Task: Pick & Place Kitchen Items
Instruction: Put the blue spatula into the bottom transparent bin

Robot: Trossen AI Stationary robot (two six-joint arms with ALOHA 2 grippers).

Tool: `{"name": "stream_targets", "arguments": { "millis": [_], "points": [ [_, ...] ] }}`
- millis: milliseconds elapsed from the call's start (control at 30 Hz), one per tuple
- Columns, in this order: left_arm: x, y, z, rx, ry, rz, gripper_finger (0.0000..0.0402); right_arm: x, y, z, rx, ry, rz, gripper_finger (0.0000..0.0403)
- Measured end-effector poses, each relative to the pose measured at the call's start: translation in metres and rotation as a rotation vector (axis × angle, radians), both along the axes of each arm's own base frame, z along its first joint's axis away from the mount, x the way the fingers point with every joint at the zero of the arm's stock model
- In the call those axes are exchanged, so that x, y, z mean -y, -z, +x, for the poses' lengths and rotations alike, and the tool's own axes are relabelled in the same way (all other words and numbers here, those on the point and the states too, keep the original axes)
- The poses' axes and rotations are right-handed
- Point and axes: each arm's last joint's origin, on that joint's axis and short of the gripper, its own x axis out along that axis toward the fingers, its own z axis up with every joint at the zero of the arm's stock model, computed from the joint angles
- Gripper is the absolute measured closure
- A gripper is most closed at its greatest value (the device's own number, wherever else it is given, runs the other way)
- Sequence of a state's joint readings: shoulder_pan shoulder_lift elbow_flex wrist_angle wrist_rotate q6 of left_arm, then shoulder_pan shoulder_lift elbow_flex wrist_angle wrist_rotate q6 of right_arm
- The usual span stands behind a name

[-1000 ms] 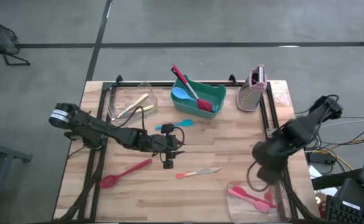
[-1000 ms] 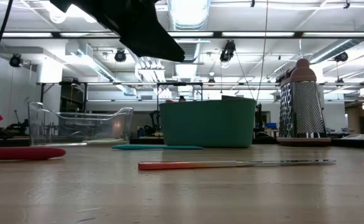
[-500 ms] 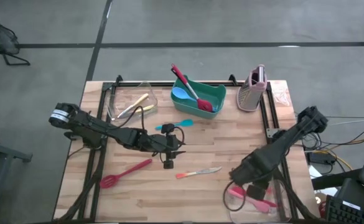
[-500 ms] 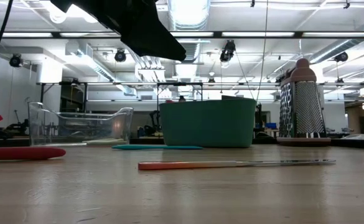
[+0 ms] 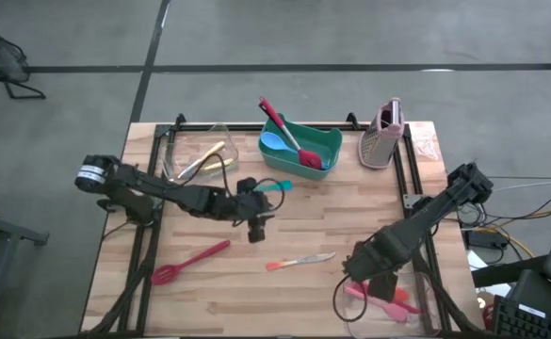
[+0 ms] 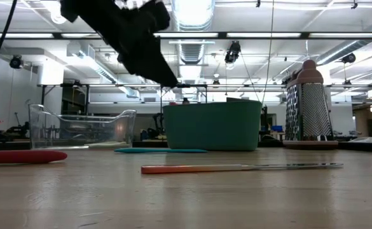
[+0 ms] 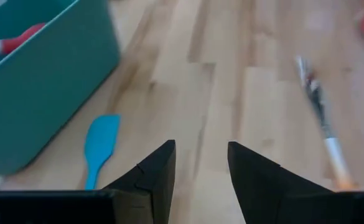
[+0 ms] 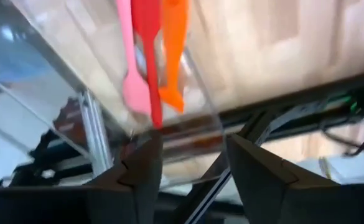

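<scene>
The wooden desk [image 5: 350, 226] holds a green bin [image 5: 300, 146] with red and blue spoons inside. The left hand [image 5: 253, 215] hangs open and empty near the teal spatula [image 5: 267, 188]. The right hand [image 5: 364, 268] is open over the clear tub [image 5: 346, 303] holding pink, red and orange utensils [image 8: 149, 56].

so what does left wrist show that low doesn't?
Only the left wrist view: the left hand open and empty above the bare table, and the red utensil inside the green bin.

Only the low view: the grater, the clear tub, the red spatula.

Both: the green bin, the teal spatula beside it, and the orange-handled knife.
</scene>
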State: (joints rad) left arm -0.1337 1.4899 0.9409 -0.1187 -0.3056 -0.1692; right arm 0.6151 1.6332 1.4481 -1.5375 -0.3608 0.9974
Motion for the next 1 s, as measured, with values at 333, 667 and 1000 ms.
{"name": "stream_targets", "arguments": {
  "millis": [333, 667, 1000],
  "points": [
    [-0.066, 0.017, 0.009, -0.053, -0.003, -0.130, 0.0250, 0.022, -0.029, -0.008, 0.400, -0.025, -0.319, 0.0154],
    [-0.080, 0.050, 0.038, -0.127, 0.021, -0.077, 0.0250, 0.026, -0.035, -0.003, 0.604, -0.124, -0.489, 0.0125],
    [-0.109, 0.069, 0.063, -0.185, -0.058, -0.093, 0.0194, 0.025, -0.033, -0.002, 0.627, -0.136, -0.511, 0.0131]
  ]
}}
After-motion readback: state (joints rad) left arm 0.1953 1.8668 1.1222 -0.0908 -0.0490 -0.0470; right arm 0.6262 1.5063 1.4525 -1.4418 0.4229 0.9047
